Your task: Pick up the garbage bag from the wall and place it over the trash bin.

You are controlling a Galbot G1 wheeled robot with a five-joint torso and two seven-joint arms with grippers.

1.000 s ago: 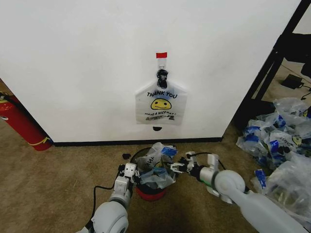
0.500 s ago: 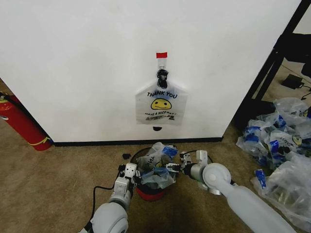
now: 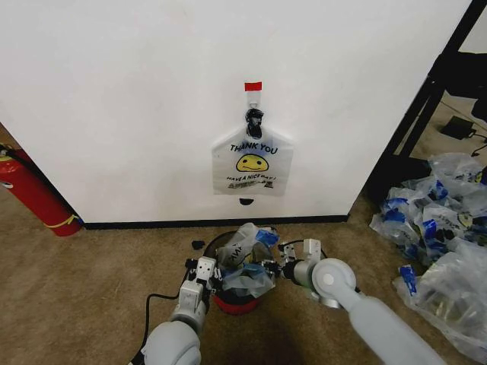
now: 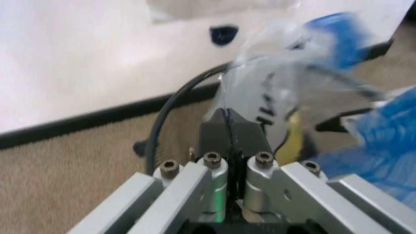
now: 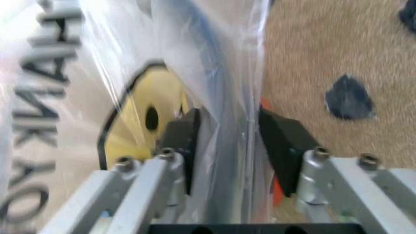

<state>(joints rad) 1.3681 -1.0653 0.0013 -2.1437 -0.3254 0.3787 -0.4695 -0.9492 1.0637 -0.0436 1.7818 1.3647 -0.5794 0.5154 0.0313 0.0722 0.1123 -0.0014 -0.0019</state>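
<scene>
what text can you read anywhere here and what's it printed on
"THANK YOU": on the flat white bag hanging on the wall, above its yellow smiley.
"HAVE A NICE DAY!": curved under that smiley, small but legible.
A line of print below that: too small to read.
Large black letters on the garbage bag beside the right gripper: cropped and blurred, seemingly part of "THANK YOU".

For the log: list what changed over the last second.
The right claw slid in toward the bin, closing on its side of the bag, fingers still apart around the plastic. The left claw stayed shut on the bag's other edge. The bin and the wall stayed as they were.
</scene>
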